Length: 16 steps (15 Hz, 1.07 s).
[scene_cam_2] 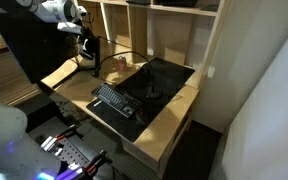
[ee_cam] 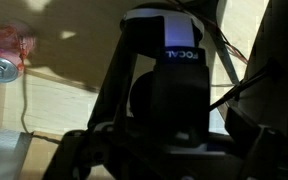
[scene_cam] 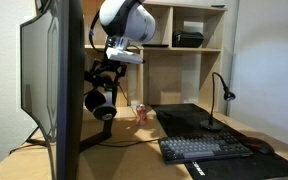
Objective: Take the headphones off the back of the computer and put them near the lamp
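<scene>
– Headphones (ee_cam: 169, 75) right up against the wrist camera, aren't they? How many do you count?

– One pair, black, with a maker's name printed on the yoke. They hang behind the computer (scene_cam: 69, 100), just beside its back edge, ear cups down and clear of the desk (scene_cam_2: 187, 102).

– And the gripper (scene_cam: 106, 68)?

– Directly above them, with the headband running up towards it. As far as I can see, its fingers are open and hold nothing, and the pair hangs on its own stand. The wrist view is too dark to show the fingertips themselves.

– What is under it?

– One red drinks can (ee_cam: 2, 68), standing on the bare wood near the foot of the computer. A thin cable or two trail across the wood there.

– Further along?

– One black keyboard (scene_cam: 204, 148) near the front edge of the desk, lying on one large black mat (scene_cam: 184, 118) that covers most of the middle. Light wood shows as a strip on each side of the mat.

– The lamp (scene_cam: 228, 96)?

– One, slim and black, standing at the far side of the mat, well apart from the headphones. Its neck curves over and the small head points down. Between gripper and lamp the air above the mat is open; only the can and the keyboard are low beneath.

– Behind all that?

– One wooden shelf unit (scene_cam: 184, 51) against the wall, with one black box (scene_cam: 189, 38) in a compartment.
</scene>
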### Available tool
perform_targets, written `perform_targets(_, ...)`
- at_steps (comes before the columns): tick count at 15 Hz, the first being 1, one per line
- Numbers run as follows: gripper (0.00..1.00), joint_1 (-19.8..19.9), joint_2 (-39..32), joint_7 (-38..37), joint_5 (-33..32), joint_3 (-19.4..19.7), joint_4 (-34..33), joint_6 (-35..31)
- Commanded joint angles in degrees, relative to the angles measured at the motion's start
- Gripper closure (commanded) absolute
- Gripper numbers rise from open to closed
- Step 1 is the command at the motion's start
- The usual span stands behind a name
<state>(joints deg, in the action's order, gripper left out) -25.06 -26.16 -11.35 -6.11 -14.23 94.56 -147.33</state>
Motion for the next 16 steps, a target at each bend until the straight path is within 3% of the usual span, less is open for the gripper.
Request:
perform_targets(1,0.27,-2.95,-2.76,-3.72,-2.41,2.83,-3.52,-0.60)
perform_targets(9,0.80,-3.52,-2.02,-6.01,-1.79,4.27,-4.01,1.44)
perform_targets(13,0.79,-1.54,1.20,-3.36,0.14,2.95,-4.08,7.52)
perform_targets(16,0.79,2.05,6.40,0.14,5.33,0.80,-3.35,10.45)
